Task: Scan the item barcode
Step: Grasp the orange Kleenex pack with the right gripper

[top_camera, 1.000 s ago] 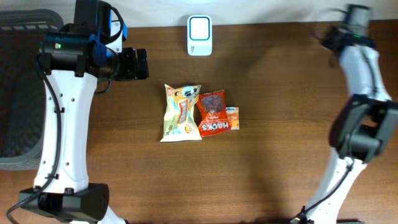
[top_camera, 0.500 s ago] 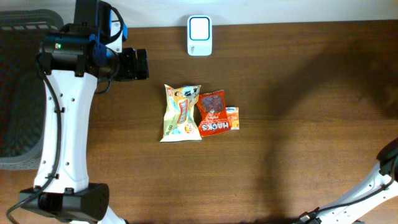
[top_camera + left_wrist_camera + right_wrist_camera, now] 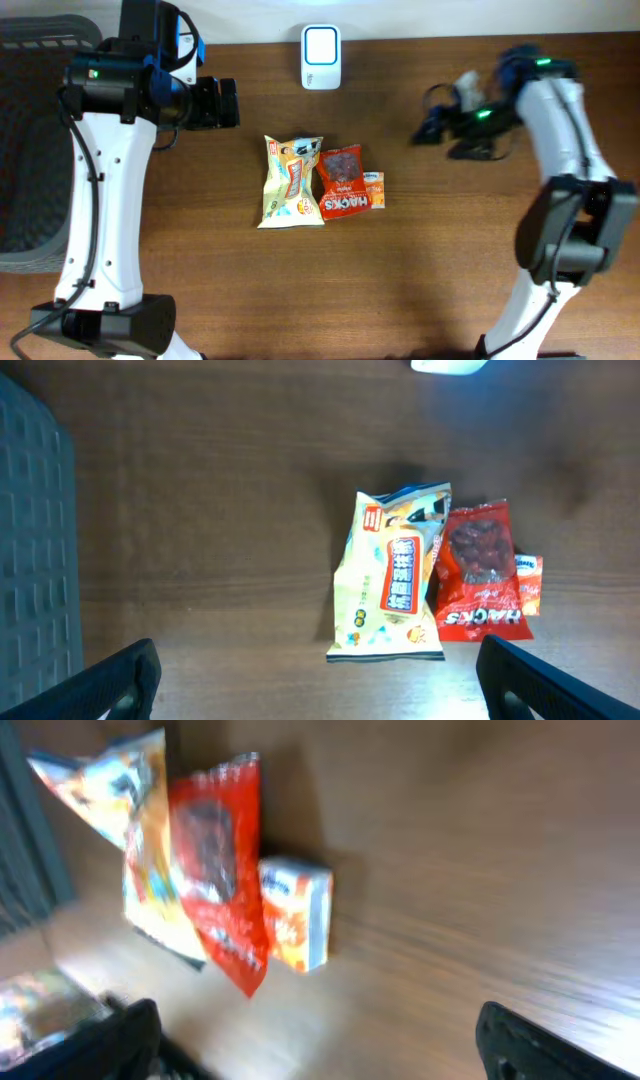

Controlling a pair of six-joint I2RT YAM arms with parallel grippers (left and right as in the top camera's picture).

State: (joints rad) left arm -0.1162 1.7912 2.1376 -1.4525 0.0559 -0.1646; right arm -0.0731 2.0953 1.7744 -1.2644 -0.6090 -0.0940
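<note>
**Clerk:** Entry, right gripper (image 3: 318, 1012). Changed. A second ago its arm stands at the far edge, well to the right of the scanner (image 3: 321, 57). Half a second ago it is almost out of the overhead view. Now it hangs over the table (image 3: 450, 260), to the right of the scanner and a little nearer the robot. Both views of it are smeared, so it is judged to be moving fast.

**Checker:** Jaws?

**Clerk:** Spread wide. Its wrist view shows a finger in each lower corner and nothing between them.

**Checker:** Entry, goods.

**Clerk:** Three, unchanged, lying flat in a row in front of the scanner and apart from it.
- yellow snack bag (image 3: 292, 180)
- red packet (image 3: 341, 182), touching the bag's side
- small orange box (image 3: 374, 189), against the red packet's other side

No barcode can be made out on any upper face.

**Checker:** Entry, left gripper?

**Clerk:** The left gripper (image 3: 228, 103) is unchanged. It sits to the left of the scanner, jaws spread wide and empty, its camera looking down on the row.

**Checker:** Meaning for the task?

**Clerk:** Judged to be at the outset. Nothing is lifted and nothing is presented to the scanner. The right arm's swing inward reads as an approach. The small orange box ends the row on the scanner's right, the side the arm comes from. Still needed: a grip on one item, then its coded face turned to the scanner.
</note>
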